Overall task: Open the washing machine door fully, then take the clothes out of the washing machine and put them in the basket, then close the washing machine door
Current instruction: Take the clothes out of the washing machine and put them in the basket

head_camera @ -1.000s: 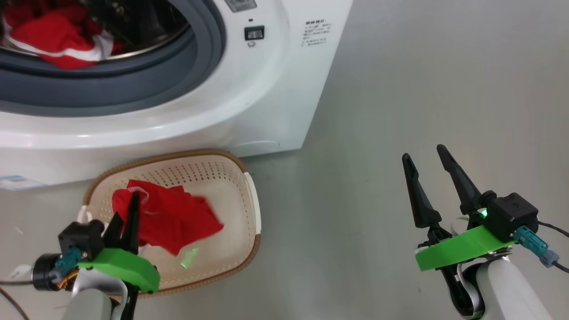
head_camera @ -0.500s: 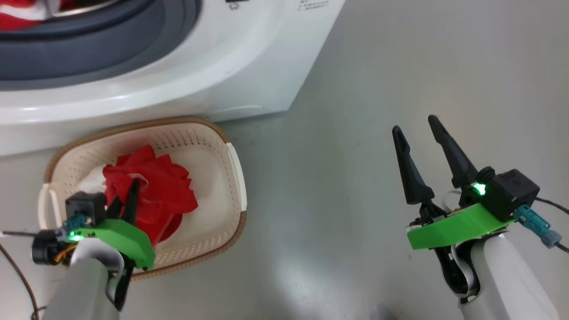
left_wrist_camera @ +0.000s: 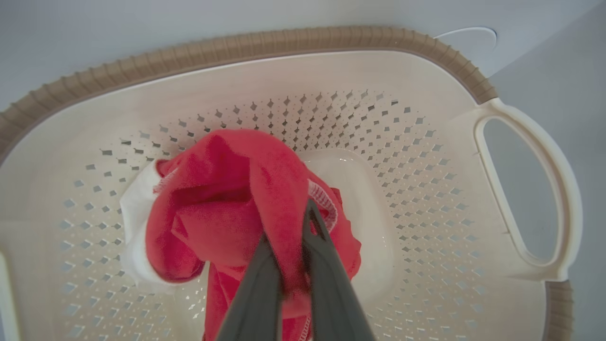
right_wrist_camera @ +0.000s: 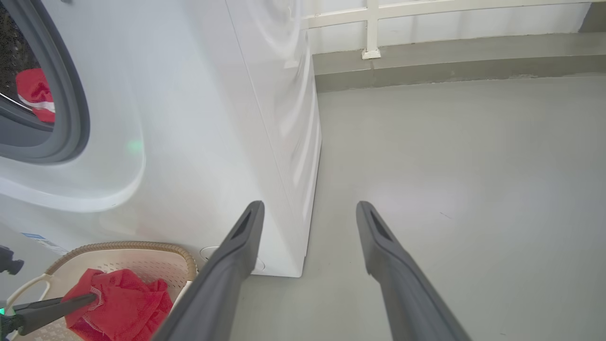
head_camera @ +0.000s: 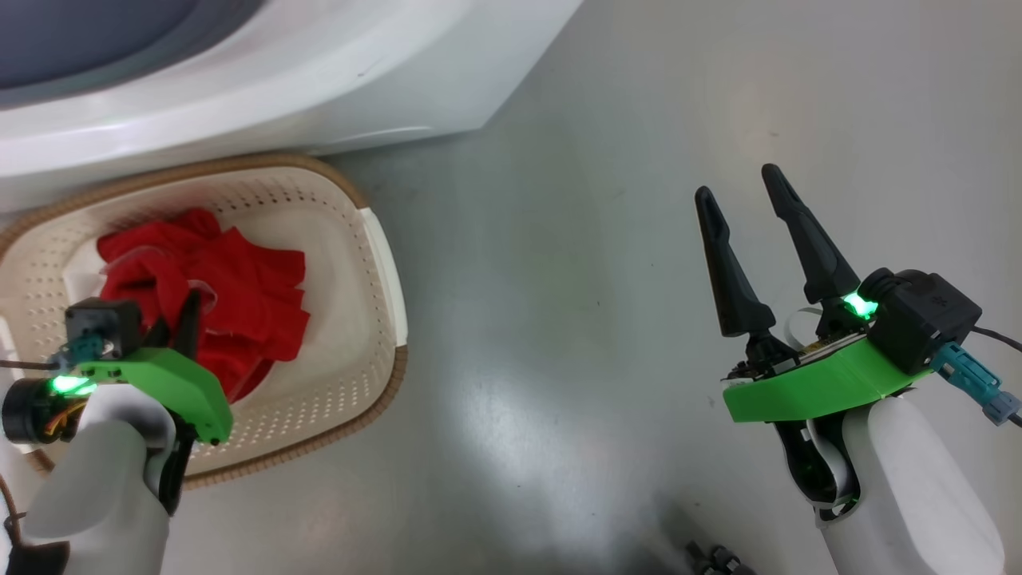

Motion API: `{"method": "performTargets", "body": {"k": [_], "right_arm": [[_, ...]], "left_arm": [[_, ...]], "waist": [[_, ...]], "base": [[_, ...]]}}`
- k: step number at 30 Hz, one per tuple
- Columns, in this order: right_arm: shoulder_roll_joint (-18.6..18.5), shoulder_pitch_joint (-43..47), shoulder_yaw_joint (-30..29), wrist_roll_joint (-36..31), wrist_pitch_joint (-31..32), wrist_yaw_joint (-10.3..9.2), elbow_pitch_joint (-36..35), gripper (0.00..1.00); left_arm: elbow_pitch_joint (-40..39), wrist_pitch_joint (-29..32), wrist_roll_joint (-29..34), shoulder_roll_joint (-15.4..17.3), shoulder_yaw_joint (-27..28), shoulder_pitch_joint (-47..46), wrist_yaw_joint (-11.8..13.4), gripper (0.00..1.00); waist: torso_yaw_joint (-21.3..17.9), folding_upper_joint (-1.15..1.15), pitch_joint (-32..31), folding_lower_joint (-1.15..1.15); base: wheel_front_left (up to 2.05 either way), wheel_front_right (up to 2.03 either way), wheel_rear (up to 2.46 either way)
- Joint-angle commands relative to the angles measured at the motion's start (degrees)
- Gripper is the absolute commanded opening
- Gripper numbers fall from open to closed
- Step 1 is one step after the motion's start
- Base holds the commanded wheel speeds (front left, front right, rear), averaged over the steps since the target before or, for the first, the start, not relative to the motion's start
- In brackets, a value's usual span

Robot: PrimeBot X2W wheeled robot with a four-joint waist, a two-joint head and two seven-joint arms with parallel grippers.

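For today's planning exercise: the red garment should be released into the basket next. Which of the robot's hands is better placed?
Left. The left hand is shut on the red garment over the basket; the right hand is open and empty over the floor.

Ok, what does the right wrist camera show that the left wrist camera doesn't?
Extra in the right wrist view: the washing machine's door opening, red clothes lying in its drum and the open right gripper. Extra in the left wrist view: the white panel of the red garment. Shared by both: the basket, with the left gripper shut on the red garment inside it.
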Motion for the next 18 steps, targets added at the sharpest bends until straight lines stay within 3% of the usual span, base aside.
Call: {"method": "performTargets", "body": {"k": [1, 5, 8, 11, 12, 18], "right_arm": [[0.1, 0.1, 1.4, 0.4, -0.4, 0.36, -1.6, 1.0], [0.1, -0.1, 1.4, 0.5, -0.4, 0.36, -1.5, 1.0], [0.1, -0.1, 1.4, 0.4, -0.4, 0.36, -1.2, 1.0], [0.1, -0.1, 1.3, 0.2, -0.4, 0.36, -0.9, 1.0], [0.1, -0.1, 1.3, 0.2, -0.4, 0.36, -0.8, 1.0], [0.1, 0.3, 1.1, 0.0, -0.4, 0.36, -0.4, 1.0]], "left_arm": [[0.4, -0.4, -0.9, 2.3, 1.1, 0.2, 0.0, 0.0], [1.9, -0.4, -1.8, 2.5, 0.7, -0.6, 0.0, 0.0], [2.4, -0.4, -2.6, 2.7, 0.3, -0.9, 0.0, 0.44], [2.3, -0.4, -3.8, 2.6, 0.1, -0.6, 0.0, 0.96], [2.1, -0.4, -4.1, 2.5, 0.1, -0.4, 0.0, 1.0], [1.2, -0.4, -5.2, 2.2, 0.1, 1.0, 0.0, 1.0]], "waist": [[-0.9, 0.0, 1.4, 0.0], [-0.9, 0.0, 1.5, 0.0], [-0.8, 0.0, 1.1, 0.0], [-0.6, 0.0, 0.0, 0.0], [-0.5, 0.0, -0.4, 0.0], [-0.3, 0.0, -2.3, 0.0]], "base": [[0.0, 0.0, 0.0], [0.0, 0.0, 0.0], [0.0, 0.0, 0.0], [0.0, 0.0, 0.0], [0.0, 0.0, 0.0], [0.0, 0.0, 0.0]]}}
